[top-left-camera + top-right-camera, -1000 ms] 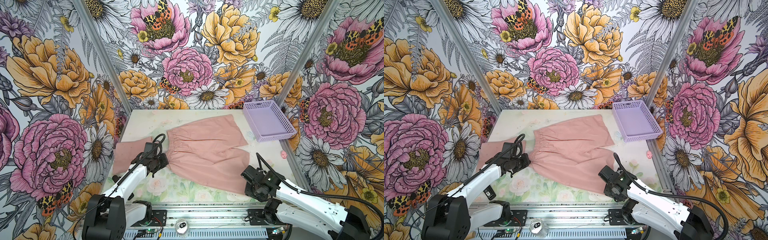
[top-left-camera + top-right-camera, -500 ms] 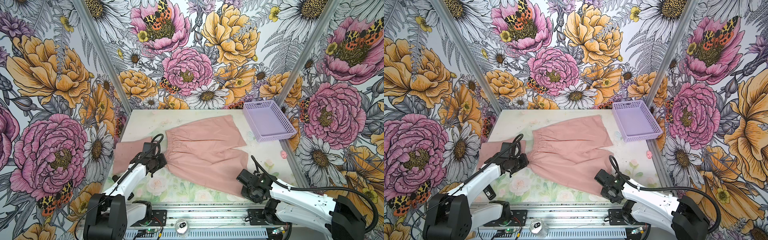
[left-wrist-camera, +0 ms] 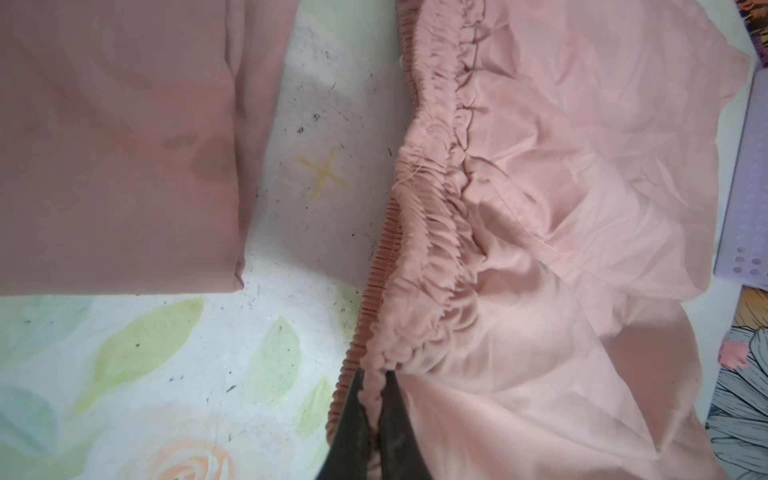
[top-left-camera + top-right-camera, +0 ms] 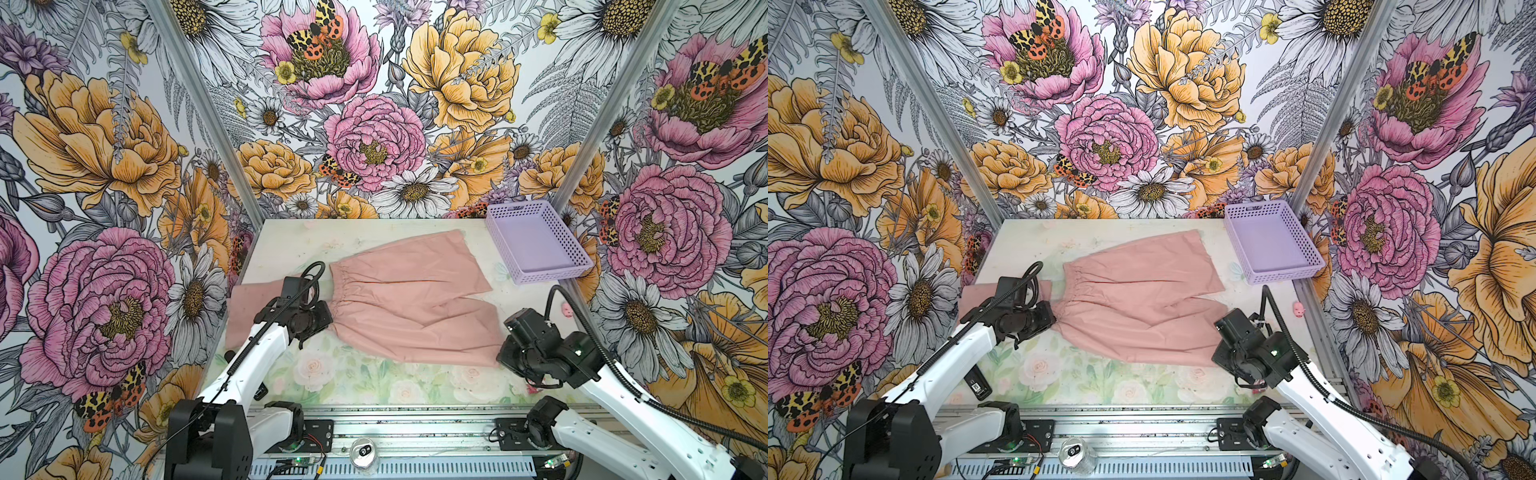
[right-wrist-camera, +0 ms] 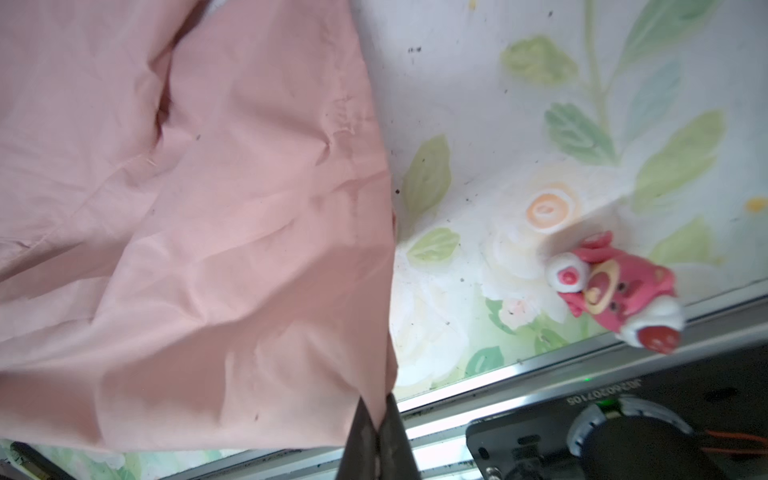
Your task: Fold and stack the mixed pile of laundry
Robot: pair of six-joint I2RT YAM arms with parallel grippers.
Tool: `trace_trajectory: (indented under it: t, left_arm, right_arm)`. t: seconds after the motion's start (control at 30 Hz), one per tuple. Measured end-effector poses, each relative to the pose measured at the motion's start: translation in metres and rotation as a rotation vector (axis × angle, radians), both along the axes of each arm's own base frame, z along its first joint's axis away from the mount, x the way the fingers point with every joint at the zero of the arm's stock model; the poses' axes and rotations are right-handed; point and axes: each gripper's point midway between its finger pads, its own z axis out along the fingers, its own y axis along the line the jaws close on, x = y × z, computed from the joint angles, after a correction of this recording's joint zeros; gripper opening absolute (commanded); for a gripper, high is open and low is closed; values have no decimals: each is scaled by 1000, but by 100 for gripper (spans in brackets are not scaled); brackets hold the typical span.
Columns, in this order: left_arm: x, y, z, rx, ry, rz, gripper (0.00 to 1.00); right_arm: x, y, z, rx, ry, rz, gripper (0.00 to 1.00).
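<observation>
Your left gripper [image 3: 376, 386] clamps the shorts [image 4: 409, 307] at the waistband, and your right gripper [image 5: 379, 409] clamps the near hem corner. Long axis runs 9-to-3 between them, far leg toward 12.

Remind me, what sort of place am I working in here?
Probably a staged robot test booth, not a home: floral printed wall panels, a flower-print tabletop, and a metal equipment rail along the front edge.
</observation>
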Motion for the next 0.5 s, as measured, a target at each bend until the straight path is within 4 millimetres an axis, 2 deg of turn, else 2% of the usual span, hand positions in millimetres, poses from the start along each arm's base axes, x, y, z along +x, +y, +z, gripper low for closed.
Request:
trace_trajectory:
  t: [0.23,0.5]
  left_arm:
    - [-22,-14,8,-18,51,-53,0]
    - [-59,-33,31,-57,56,-92,0]
  right_arm:
    - [12,-25,42,-56,-31,6,0]
    - [0,-41,60,-79,-35,23,0]
